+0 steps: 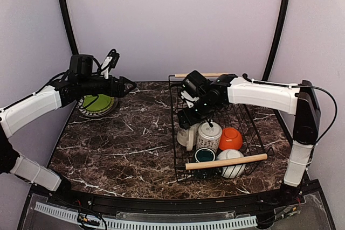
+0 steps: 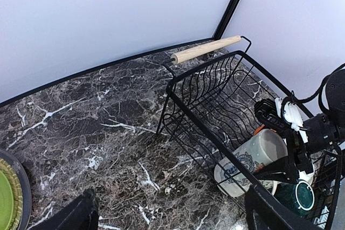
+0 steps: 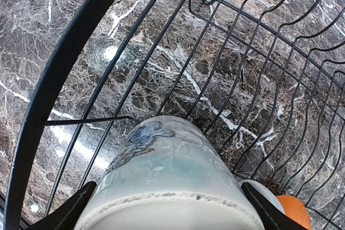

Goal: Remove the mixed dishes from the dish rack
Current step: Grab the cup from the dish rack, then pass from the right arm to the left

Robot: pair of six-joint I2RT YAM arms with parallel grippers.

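Far left: left arm (image 1: 32,109) reaching in over the dark marbled tabletop (image 1: 129,138). Left jaws spread wide, nothing between them, raised above the surface. Just left of and below those jaws, not between them: lime-green plate (image 1: 97,103) stacked on the grey-and-white patterned plate (image 1: 85,113), both flat on the tabletop's far left corner, well apart from the dish rack.

Centre: bare marble.

Right of centre: dish rack (image 1: 249,116), a large black wire basket resting on the tabletop, with one wooden handle (image 1: 207,74) across the far end and a second wooden handle (image 1: 226,161) across the near end.

Inside the rack's near left part: right jaws lowered in from above, straddling the cream mug (image 3: 167,187), one finger close against each side of it. Mug tilted, with a blue motif on its side, filling the space between the fingers in the right wrist view. Impossible to tell whether squeezed or only bracketed.

Just right of that mug: patterned white mug (image 1: 209,137), upside down. In front of it, under the near handle: small dark green cup (image 1: 205,155). Further right: orange bowl (image 1: 230,138), and nearer, white bowl (image 1: 233,166) beside the green cup.

Far right: right arm (image 1: 264,94) stretching leftward across the rack's far half.
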